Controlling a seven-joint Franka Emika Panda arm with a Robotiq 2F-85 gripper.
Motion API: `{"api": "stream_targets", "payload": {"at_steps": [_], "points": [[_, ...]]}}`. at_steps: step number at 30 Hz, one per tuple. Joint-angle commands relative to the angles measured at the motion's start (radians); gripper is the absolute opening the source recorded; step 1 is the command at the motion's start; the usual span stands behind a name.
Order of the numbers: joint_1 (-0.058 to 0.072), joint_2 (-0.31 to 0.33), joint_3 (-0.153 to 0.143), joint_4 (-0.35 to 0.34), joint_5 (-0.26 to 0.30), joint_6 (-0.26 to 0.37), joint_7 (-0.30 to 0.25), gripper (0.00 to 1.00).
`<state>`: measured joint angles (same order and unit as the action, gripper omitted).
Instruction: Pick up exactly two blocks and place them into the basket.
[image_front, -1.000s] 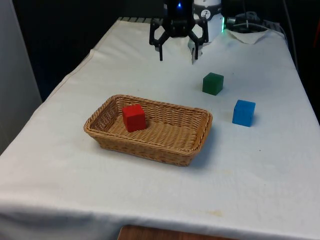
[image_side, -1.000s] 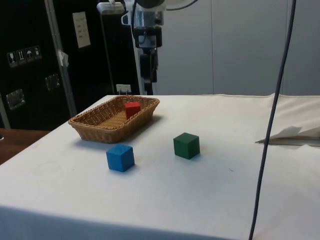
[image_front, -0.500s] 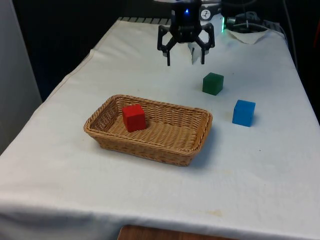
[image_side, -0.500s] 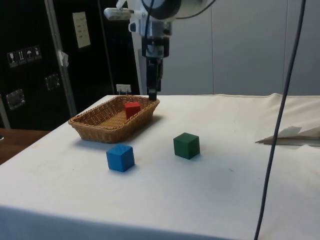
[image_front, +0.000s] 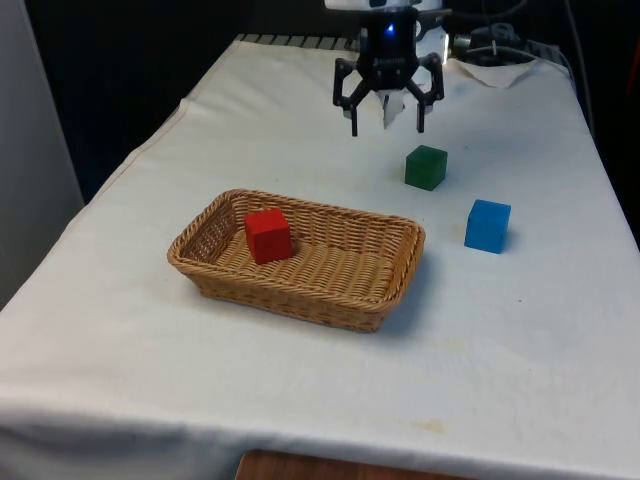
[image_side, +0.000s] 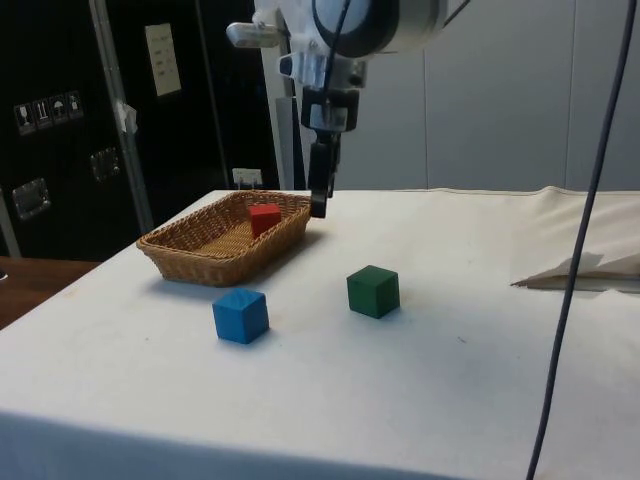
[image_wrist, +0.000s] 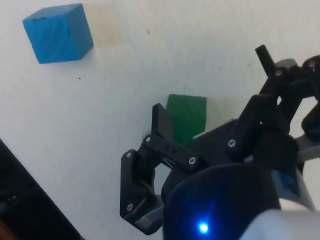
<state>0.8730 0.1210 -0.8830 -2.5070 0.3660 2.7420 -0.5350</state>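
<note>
Hovering open claw (image_front: 386, 128) near green block (image_front: 426, 167)

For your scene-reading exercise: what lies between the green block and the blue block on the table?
Nothing: in the side view, bare white cloth separates the green block from the blue block. The front view agrees.

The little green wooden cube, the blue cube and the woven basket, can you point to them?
Green wooden cube (image_front: 426, 167), front view, on its front face.
Blue cube (image_front: 487, 226), front view, on its front face.
Woven wicker basket (image_front: 290, 294), front view, on its near wall.
</note>
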Motion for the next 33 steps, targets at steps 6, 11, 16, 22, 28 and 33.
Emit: {"api": "stream_targets", "payload": {"at_steps": [6, 11, 16, 22, 28, 33], "points": [[0.001, -0.035, 0.009, -0.05, -0.014, 0.046, 0.019, 1.0], [-0.008, -0.066, 0.024, -0.054, -0.001, 0.032, 0.009, 1.0], [-0.01, -0.092, 0.024, -0.086, -0.025, 0.053, 0.039, 1.0], [-0.018, -0.116, 0.031, -0.099, -0.024, 0.05, 0.047, 1.0], [-0.025, -0.123, 0.037, -0.119, -0.025, 0.051, 0.045, 1.0], [-0.031, -0.118, 0.038, -0.142, -0.041, 0.055, 0.045, 1.0]]}}
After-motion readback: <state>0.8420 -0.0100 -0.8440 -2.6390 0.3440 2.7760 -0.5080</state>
